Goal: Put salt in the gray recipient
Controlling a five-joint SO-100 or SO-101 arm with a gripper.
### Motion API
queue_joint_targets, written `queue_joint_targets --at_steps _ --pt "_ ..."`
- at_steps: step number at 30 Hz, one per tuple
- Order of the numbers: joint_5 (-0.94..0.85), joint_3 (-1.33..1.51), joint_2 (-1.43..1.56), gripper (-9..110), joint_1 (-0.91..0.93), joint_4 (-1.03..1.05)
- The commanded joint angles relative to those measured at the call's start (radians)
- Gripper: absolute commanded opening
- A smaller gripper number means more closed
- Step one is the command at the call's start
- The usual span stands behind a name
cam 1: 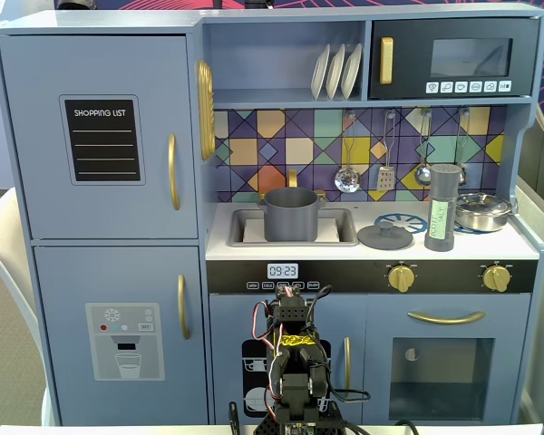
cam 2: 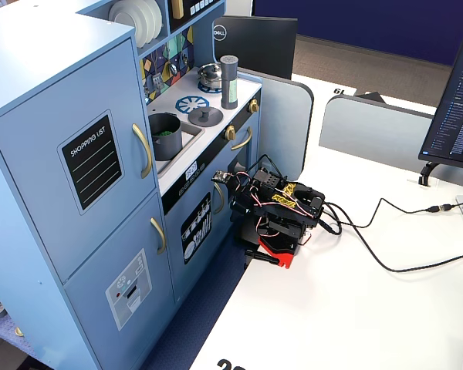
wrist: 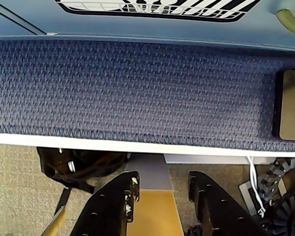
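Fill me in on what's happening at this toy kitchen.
Nothing is being handled yet. The arm sits folded on the white table in front of the kitchen, its gripper open and empty in the wrist view. The salt stands upright on the stovetop between the lid and the steel pan. The gray pot sits in the sink, uncovered.

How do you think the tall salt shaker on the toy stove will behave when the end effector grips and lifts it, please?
The salt shaker is tall and slim on a small base, so a sideways nudge would probably tip it. Being cylindrical, it would likely roll once down, perhaps toward the steel pan beside it. Its smooth-looking sides may slip in a loose grip; it appears rigid.
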Motion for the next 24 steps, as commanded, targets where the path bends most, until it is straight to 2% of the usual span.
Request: queue_joint_targets --at_steps 1,14,19,24 --pt "-0.043 -0.008 0.005 0 0.011 0.005" --pt "-0.035 -0.052 -0.008 0 0.025 0.002" --pt "-0.048 -0.313 -0.150 0 0.170 0.002" --pt "-0.078 -0.666 -0.307 0 0.445 -0.012"
